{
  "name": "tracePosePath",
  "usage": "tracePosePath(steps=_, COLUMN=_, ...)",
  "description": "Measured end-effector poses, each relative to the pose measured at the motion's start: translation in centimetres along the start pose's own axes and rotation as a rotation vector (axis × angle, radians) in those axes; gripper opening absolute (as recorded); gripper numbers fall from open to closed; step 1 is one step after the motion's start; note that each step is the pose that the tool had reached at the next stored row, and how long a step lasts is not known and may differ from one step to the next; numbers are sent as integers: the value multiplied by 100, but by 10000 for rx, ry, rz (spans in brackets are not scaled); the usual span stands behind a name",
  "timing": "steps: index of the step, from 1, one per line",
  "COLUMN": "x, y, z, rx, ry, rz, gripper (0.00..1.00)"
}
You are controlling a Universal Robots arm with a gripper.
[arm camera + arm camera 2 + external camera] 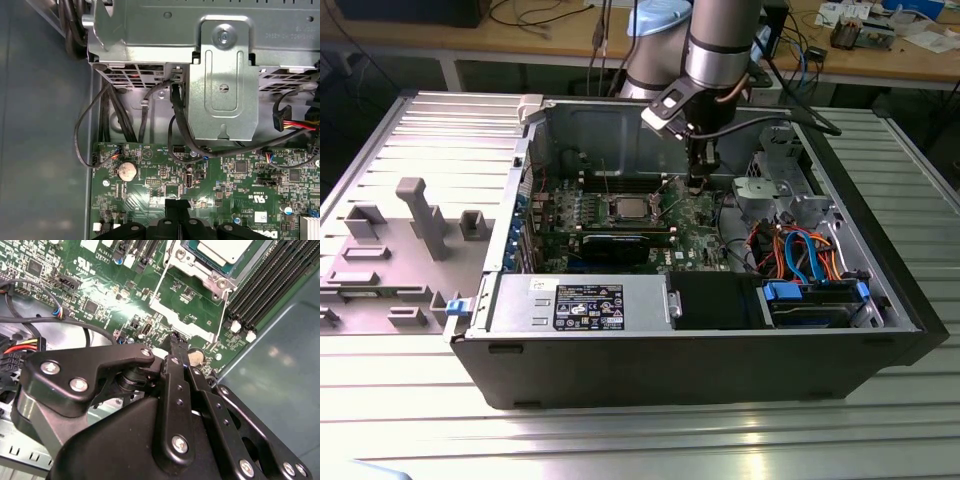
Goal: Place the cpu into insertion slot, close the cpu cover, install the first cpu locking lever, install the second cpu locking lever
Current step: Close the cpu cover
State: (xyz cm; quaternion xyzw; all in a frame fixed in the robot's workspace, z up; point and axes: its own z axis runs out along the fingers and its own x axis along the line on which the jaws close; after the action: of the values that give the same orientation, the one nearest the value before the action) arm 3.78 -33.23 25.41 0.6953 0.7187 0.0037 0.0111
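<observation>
Hovering black jaws, pinched | flat silver cpu (pixel 224 249) | green board (pixel 196 304)

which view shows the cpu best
second wrist view: the cpu is close, silver top and green edge clear, though partly cropped. exterior view shows it as a small square. first wrist view faces another part of the board.

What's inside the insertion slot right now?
The cpu lies in the insertion slot, silver top showing. The slot's floor beneath it is hidden by the chip.
</observation>
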Motion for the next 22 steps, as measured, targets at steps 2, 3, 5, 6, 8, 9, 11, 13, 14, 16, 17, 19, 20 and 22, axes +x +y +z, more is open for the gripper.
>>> tracePosePath(steps=2, x=0, y=-1, z=8, rx=7, ry=-2, rz=-2, gripper=11)
tracePosePath(steps=3, x=0, y=-6, z=10, rx=7, ry=0, rz=0, gripper=11)
tracePosePath(steps=5, x=0, y=-6, z=10, rx=6, ry=0, rz=-2, gripper=11)
tracePosePath(steps=6, x=0, y=-6, z=12, rx=6, ry=5, rz=0, gripper=11)
tracePosePath(steps=8, x=0, y=-6, z=15, rx=6, ry=12, rz=0, gripper=11)
tracePosePath(steps=9, x=0, y=-8, z=15, rx=6, ry=12, rz=-2, gripper=11)
tracePosePath(steps=11, x=1, y=-11, z=15, rx=6, ry=13, rz=0, gripper=11)
tracePosePath(steps=13, x=1, y=-14, z=15, rx=6, ry=13, rz=0, gripper=11)
tracePosePath(steps=14, x=1, y=-15, z=15, rx=6, ry=13, rz=-1, gripper=11)
tracePosePath(steps=16, x=1, y=-18, z=15, rx=6, ry=12, rz=0, gripper=11)
tracePosePath(steps=17, x=1, y=-20, z=15, rx=6, ry=12, rz=-1, gripper=11)
tracePosePath(steps=19, x=1, y=-30, z=15, rx=6, ry=13, rz=0, gripper=11)
tracePosePath(steps=20, x=1, y=-34, z=14, rx=6, ry=12, rz=0, gripper=11)
tracePosePath(steps=22, x=2, y=-43, z=14, rx=6, ry=12, rz=-1, gripper=11)
